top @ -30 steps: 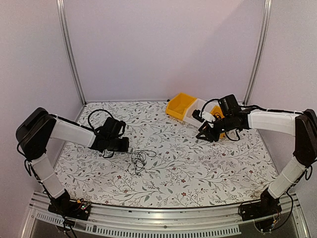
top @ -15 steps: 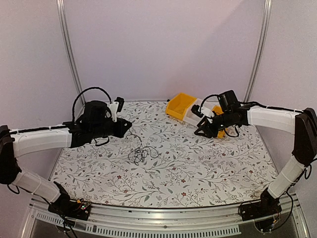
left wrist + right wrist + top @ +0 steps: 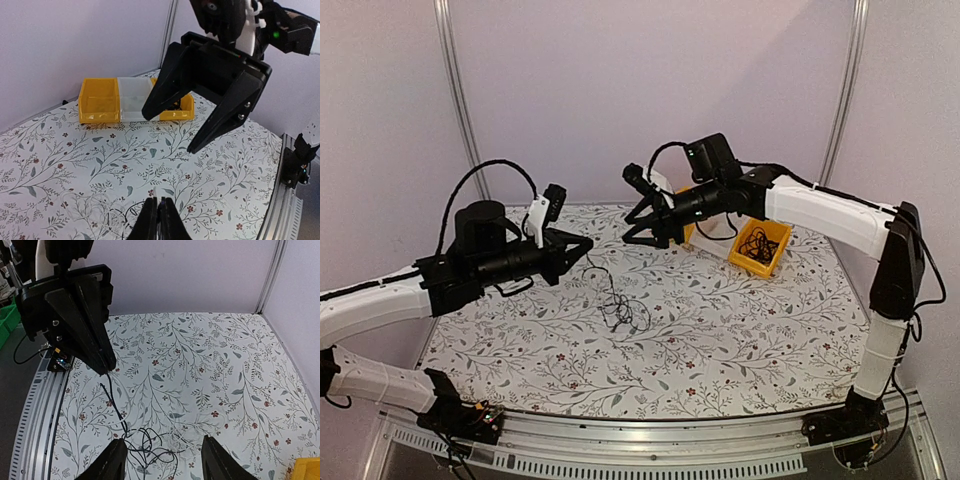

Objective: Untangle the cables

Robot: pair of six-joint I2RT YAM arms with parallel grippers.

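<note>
A clump of thin black cables (image 3: 625,315) lies mid-table. One strand (image 3: 604,284) rises from it to my left gripper (image 3: 583,248), which is shut on its end high above the cloth. In the left wrist view the left gripper (image 3: 159,204) shows its jaws pressed together, with black cable loops (image 3: 114,220) below them. My right gripper (image 3: 642,236) hovers open just right of the left one, above the clump. The right wrist view has the clump (image 3: 147,447) between the spread right fingers (image 3: 116,460), and the strand (image 3: 111,400) running up to the left gripper (image 3: 107,371).
A yellow bin (image 3: 757,263) at the back right holds more black cables. In the left wrist view a yellow bin (image 3: 100,102), a white bin (image 3: 135,97) and another yellow bin (image 3: 182,109) stand in a row behind the right gripper (image 3: 169,132). Faint pale wire loops (image 3: 200,437) lie by the clump.
The left arm rose and swung toward the centre, drawing one strand up from the clump. The right arm swung left from the bins to above the clump, its jaws opening wider.
</note>
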